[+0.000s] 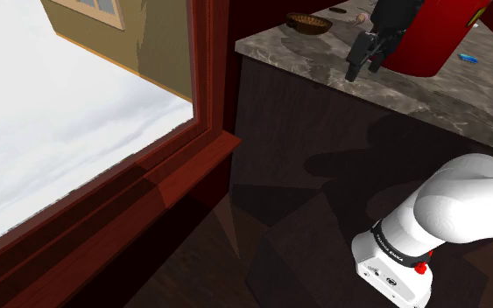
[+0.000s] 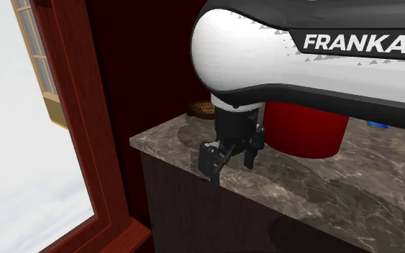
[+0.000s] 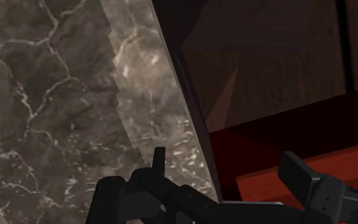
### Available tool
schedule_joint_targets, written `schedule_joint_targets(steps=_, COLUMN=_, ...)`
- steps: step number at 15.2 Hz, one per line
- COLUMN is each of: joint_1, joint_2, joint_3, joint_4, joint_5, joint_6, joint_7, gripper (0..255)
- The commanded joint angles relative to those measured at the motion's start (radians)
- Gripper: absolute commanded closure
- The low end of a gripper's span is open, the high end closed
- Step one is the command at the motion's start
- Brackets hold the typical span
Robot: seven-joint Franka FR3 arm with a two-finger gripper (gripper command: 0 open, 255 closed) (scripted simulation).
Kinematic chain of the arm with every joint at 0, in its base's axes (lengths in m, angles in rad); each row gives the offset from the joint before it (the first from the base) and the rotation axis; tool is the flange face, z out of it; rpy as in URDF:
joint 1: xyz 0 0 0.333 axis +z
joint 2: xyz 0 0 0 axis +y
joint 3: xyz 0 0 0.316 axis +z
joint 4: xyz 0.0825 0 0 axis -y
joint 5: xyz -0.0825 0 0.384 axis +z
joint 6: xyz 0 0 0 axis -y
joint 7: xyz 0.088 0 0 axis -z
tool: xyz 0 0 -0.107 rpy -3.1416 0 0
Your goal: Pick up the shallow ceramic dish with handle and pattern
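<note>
Early reach, seemingly: hovers over the counter [image 1: 446, 105] edge with claw [image 2: 229, 165] spread, empty, beside a red tub [image 1: 437, 35]. Needs next to cross to the brown dish [image 1: 309, 23] at the far corner, well apart, then descend onto its rim.

1. The white arm [image 1: 463, 206] sweeps up from the shoulder view's lower right and runs off the right edge (its big lettered link looms across the second exterior view).
2. The black gripper [image 1: 363, 70] hangs pointing downward.
3. Its fingers [image 3: 159, 159] stand spread apart, clasping nothing.
</note>
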Motion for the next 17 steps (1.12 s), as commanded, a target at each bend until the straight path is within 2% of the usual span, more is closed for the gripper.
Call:
schedule_joint_targets(steps=1, joint_1=0.0, joint_2=0.0, joint_3=0.0, joint_4=0.0, joint_5=0.0, joint_6=0.0, joint_7=0.0, gripper=0)
schedule_joint_targets(steps=9, joint_1=-0.021, joint_2=0.287, joint_3=-0.045, joint_4=0.212, joint_5=-0.071, joint_6=0.1, joint_7=-0.085, gripper=0)
schedule_joint_targets(steps=17, joint_1=-0.035, joint_2=0.576, joint_3=-0.075, joint_4=0.501, joint_5=-0.113, joint_6=0.132, joint_7=-0.163, gripper=0)
